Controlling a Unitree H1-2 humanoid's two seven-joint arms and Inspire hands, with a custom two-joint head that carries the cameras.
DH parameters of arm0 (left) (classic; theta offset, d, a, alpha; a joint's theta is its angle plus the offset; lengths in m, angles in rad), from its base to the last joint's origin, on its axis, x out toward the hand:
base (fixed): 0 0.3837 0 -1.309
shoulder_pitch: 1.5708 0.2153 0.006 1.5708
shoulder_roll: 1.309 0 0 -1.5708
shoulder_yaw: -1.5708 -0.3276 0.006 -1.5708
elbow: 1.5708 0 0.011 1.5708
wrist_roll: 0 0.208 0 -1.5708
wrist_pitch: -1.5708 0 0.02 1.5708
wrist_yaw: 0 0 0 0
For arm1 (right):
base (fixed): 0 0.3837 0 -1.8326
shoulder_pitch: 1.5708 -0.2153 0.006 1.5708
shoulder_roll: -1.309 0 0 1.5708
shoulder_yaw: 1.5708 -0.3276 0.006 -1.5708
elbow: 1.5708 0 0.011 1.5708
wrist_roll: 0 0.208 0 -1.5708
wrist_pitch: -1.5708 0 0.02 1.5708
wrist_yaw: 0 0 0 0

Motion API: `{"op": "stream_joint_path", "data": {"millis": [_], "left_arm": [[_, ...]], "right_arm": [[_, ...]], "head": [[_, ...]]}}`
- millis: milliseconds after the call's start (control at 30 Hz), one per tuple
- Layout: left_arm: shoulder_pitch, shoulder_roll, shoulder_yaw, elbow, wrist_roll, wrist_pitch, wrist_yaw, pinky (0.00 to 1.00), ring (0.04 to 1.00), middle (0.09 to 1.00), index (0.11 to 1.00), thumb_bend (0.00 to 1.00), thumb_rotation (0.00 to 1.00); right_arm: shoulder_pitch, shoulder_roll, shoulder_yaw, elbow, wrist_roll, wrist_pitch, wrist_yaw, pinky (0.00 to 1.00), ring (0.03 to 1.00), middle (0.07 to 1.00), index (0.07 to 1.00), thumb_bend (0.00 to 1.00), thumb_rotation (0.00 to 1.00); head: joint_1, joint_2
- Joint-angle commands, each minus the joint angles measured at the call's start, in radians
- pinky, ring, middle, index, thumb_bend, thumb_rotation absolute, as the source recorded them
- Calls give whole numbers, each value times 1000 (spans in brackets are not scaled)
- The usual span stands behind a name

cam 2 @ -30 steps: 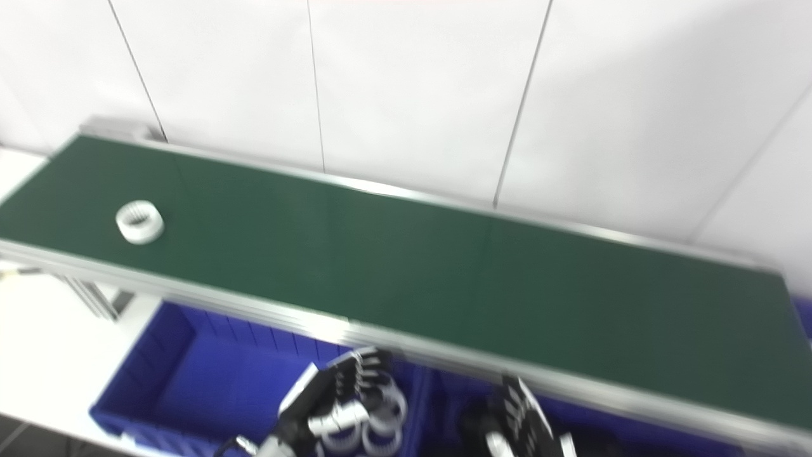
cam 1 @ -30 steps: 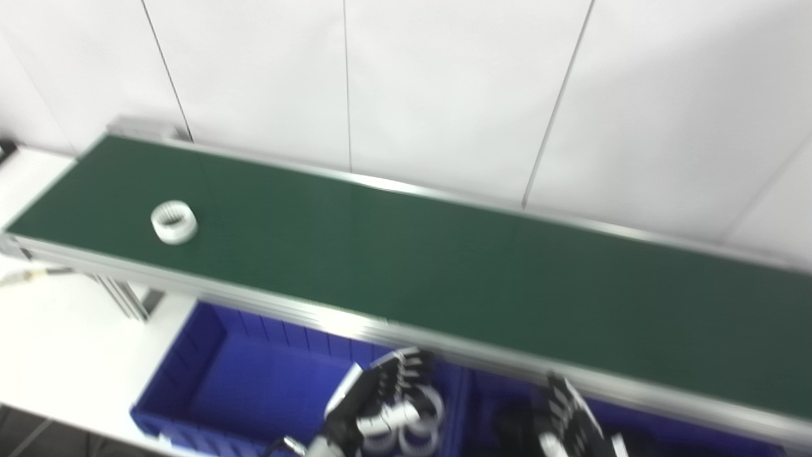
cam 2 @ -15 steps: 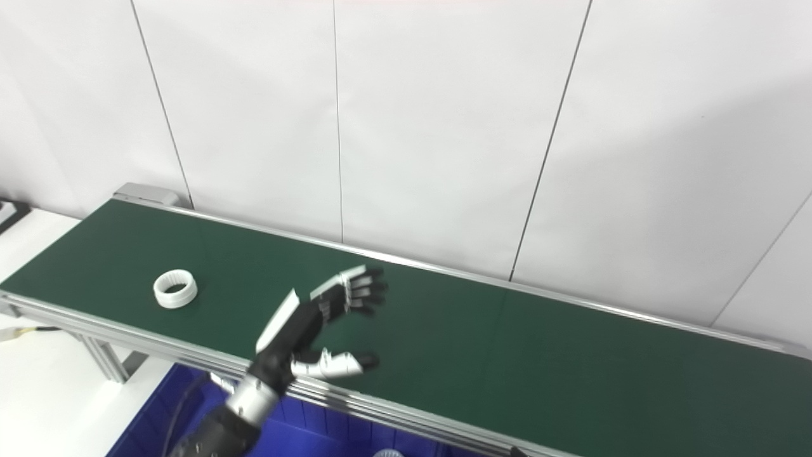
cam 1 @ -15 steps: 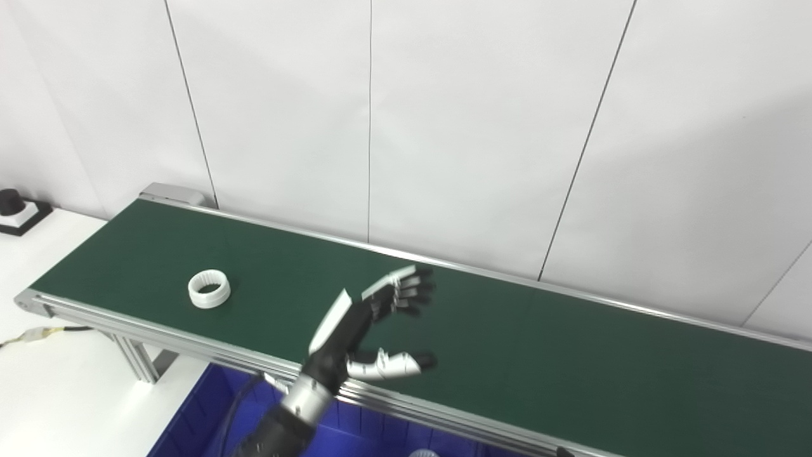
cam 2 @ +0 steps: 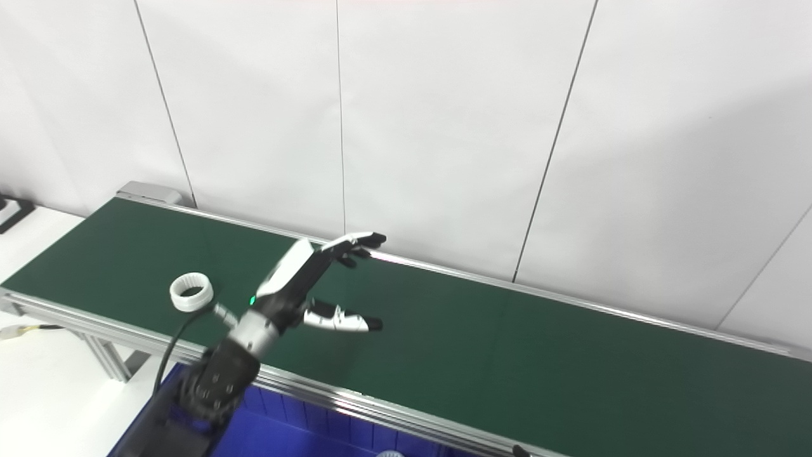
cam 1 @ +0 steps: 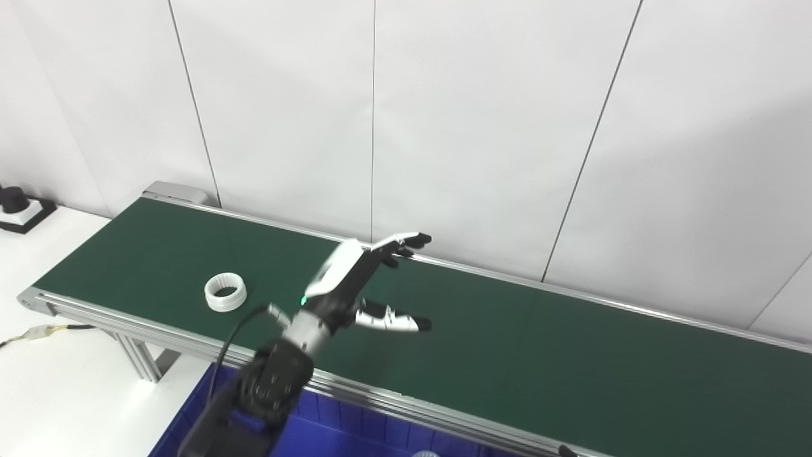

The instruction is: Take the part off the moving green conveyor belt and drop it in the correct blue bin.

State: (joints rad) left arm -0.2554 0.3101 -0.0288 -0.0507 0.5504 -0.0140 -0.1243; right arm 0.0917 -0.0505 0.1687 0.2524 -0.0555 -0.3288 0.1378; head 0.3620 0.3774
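Note:
A white toothed ring (cam 1: 225, 292) lies on the green conveyor belt (cam 1: 507, 343) near its left end; it also shows in the right eye view (cam 2: 191, 291). My left hand (cam 1: 361, 282) is raised above the belt's middle-left part, to the right of the ring and apart from it, open with fingers and thumb spread and empty. It also shows in the right eye view (cam 2: 314, 282). A blue bin (cam 1: 330, 438) shows below the belt's near rail. My right hand is out of view, save a dark tip at the bottom edge.
A white wall runs right behind the belt. A white table (cam 1: 57, 374) lies at the left under the belt's end, with a cable (cam 1: 38, 331) on it and a black and white device (cam 1: 16, 206) at the far left.
The camera tilted up a second ago, hiding most of the bins. My left hand rose from the bin to above the belt. The ring drifted right along the belt.

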Motion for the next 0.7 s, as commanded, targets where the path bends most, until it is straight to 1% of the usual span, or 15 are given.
{"op": "stream_joint_path", "data": {"millis": [0, 33, 67, 100, 133, 200, 267, 367, 500, 667], "left_arm": [[-66, 48, -18, -3, 39, 62, -43, 752, 840, 865, 817, 814, 134], [-85, 71, -38, 8, 64, 91, -75, 750, 829, 852, 787, 869, 109], [-98, 86, -52, 15, 81, 112, -97, 778, 850, 872, 798, 857, 142], [-116, 106, -70, 25, 93, 133, -130, 781, 852, 874, 799, 856, 145], [-130, 121, -86, 32, 103, 155, -159, 802, 867, 885, 796, 882, 140], [-150, 141, -111, 46, 117, 186, -193, 843, 887, 900, 802, 899, 134], [-165, 153, -129, 63, 127, 199, -206, 882, 889, 897, 806, 914, 80], [-180, 167, -147, 100, 138, 200, -212, 910, 898, 898, 830, 896, 21], [-196, 180, -164, 155, 143, 193, -204, 915, 899, 897, 841, 893, 2], [-211, 196, -188, 196, 152, 186, -210, 907, 898, 902, 853, 884, 0]], "right_arm": [[-16, 7, -5, -16, 18, -59, 3, 769, 828, 865, 914, 258, 605], [-15, 8, -5, -19, 19, -58, 3, 772, 830, 866, 916, 254, 606], [-14, 8, -5, -21, 19, -57, 3, 774, 830, 866, 916, 255, 608], [-11, 9, -5, -27, 20, -52, 3, 774, 830, 866, 916, 255, 609], [-8, 11, -6, -33, 21, -45, 1, 779, 831, 867, 916, 264, 615], [-5, 14, -7, -37, 21, -42, -1, 776, 827, 863, 913, 282, 629], [-6, 14, -7, -32, 17, -50, -2, 776, 828, 865, 914, 278, 634], [-7, 12, -4, -32, 19, -51, 3, 782, 835, 868, 919, 278, 639], [-3, 12, -3, -40, 13, -51, 0, 777, 832, 866, 917, 267, 634], [1, 12, -3, -40, 19, -56, 3, 770, 830, 866, 916, 263, 618]], "head": [[-2, 3], [-3, 4], [-3, 4], [-5, 4], [-5, 5], [-7, 4], [-7, 4], [-8, 6], [-9, 9], [-11, 11]]}}
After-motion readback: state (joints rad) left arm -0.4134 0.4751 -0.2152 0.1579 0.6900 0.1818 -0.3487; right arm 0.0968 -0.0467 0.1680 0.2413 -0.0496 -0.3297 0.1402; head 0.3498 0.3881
